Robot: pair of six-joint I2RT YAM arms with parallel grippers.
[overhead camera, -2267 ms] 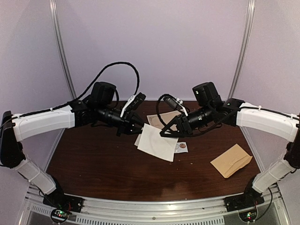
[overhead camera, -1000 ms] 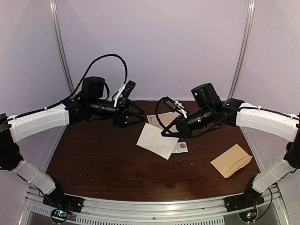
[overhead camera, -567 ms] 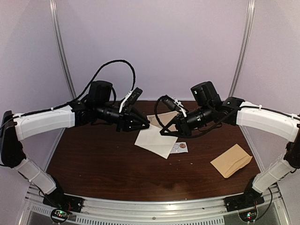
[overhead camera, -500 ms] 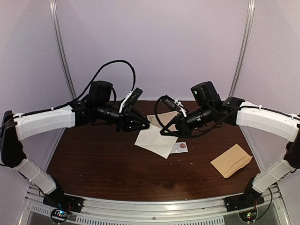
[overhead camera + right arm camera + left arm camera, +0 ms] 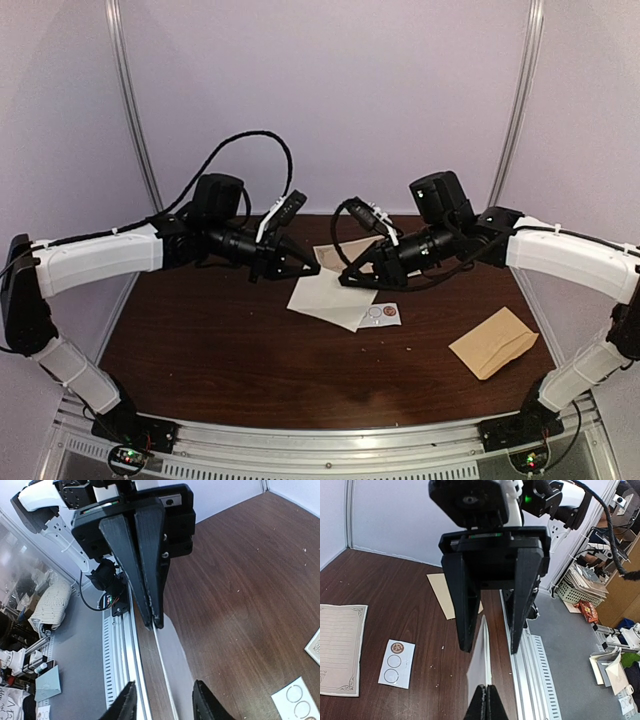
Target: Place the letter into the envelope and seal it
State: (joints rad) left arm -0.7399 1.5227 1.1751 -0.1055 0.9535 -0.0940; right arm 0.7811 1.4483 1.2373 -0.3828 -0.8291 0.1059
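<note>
Looked like a handover step to me, so here's how I read it.

The brown surface (image 5: 200,350) carried everything except the letter (image 5: 325,297). That white sheet hung between the two arms over the middle, and I couldn't tell whether its low corner touched the wood. A lined sheet (image 5: 340,650) with a fancy border lay flat further back. The envelope (image 5: 495,342), tan, lay flat well off to the right near the front edge, nowhere near the letter.

The left hand (image 5: 484,700) was pinched fully closed on one edge of the letter, which ran edge-on away from it. The right hand (image 5: 162,695) was spread wide with a finger on either side of the opposite edge, gripping nothing as far as I could see. The little sticker card (image 5: 381,315) sat on the wood just beside the sheet.

What I figured mattered:
- Get the paper well in between the right fingers before closing, not just the very rim, because thin paper slips.
- Line the fingers up with the sheet's plane so closing wouldn't crease it.
- Don't release the left until the right has clearly bitten.
- Keep the sheet lightly taut, since slack paper flops and could sweep the card.
</note>
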